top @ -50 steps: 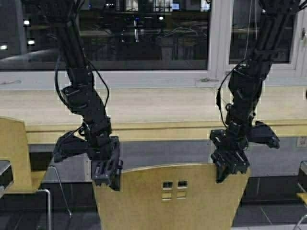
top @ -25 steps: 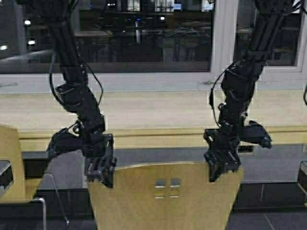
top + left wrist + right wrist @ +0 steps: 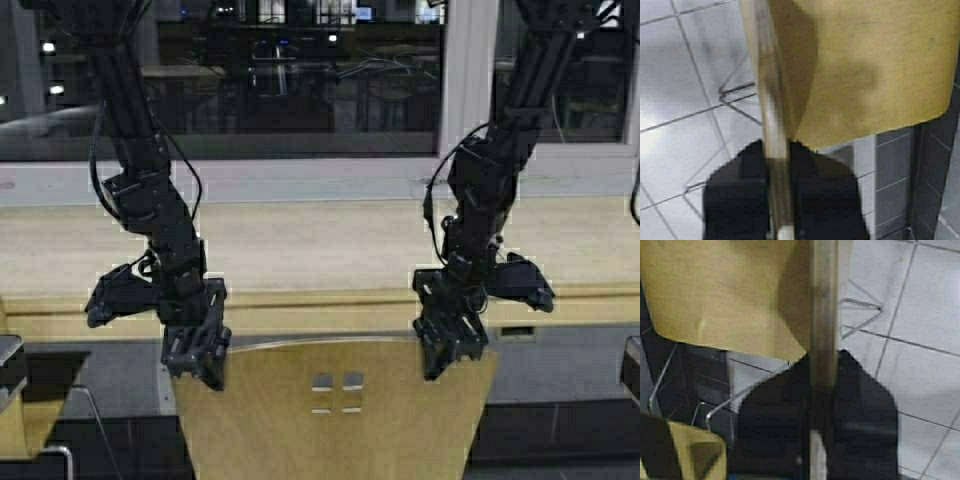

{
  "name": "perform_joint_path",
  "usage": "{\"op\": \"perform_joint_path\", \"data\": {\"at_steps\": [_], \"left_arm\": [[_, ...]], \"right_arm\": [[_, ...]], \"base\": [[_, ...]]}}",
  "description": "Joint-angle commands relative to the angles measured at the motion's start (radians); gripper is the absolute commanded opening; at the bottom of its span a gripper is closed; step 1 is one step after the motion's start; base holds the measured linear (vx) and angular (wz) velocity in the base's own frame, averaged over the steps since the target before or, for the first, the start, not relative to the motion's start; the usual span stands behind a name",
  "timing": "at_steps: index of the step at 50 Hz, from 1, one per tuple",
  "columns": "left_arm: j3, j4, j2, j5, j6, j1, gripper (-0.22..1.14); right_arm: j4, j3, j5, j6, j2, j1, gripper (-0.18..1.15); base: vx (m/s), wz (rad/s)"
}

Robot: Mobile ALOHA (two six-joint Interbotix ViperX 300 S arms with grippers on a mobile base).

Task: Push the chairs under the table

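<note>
Both pincers, left (image 3: pixel 197 358) and right (image 3: pixel 450 345), pinch the chair (image 3: pixel 335 415) backrest's top corners; push evenly, square to the table (image 3: pixel 300 240) edge.

- A wide window (image 3: pixel 290 80) ran behind the counter, its dark glass reflecting indoor lights and furniture shapes.
- A white vertical window frame post (image 3: pixel 467 90) divided the glazing to the right of centre.
- A pale sill (image 3: pixel 300 180) stretched along the foot of the window.
- Light grey floor tiles (image 3: pixel 680 100) with darker grout lines lay below.
- Darker grey tiles (image 3: pixel 935 165) sat to one side of the pale ones.
</note>
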Motion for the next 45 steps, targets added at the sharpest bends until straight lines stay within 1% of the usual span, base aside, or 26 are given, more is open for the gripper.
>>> {"op": "perform_joint_path", "data": {"at_steps": [1, 6, 24, 34, 45], "left_arm": [[-0.025, 0.012, -0.017, -0.011, 0.028, 0.005, 0.03], [-0.026, 0.018, -0.017, -0.012, 0.028, 0.005, 0.03], [-0.064, 0.018, 0.0, -0.012, 0.026, 0.02, 0.03], [-0.052, 0.058, -0.003, -0.008, 0.028, 0.028, 0.03], [-0.08, 0.06, 0.005, -0.009, 0.028, 0.028, 0.03]], "right_arm": [[0.002, -0.046, -0.017, -0.009, -0.023, 0.012, 0.04], [0.002, -0.048, -0.015, -0.044, -0.026, 0.006, 0.04], [0.002, -0.069, -0.025, -0.012, -0.018, 0.003, 0.04], [0.002, -0.057, -0.032, -0.028, -0.028, 0.006, 0.04], [0.002, -0.066, -0.035, -0.025, -0.021, 0.005, 0.04]], "base": [[0.24, 0.1], [0.24, 0.07], [0.23, 0.03], [0.22, -0.03], [0.14, 0.05]]}}
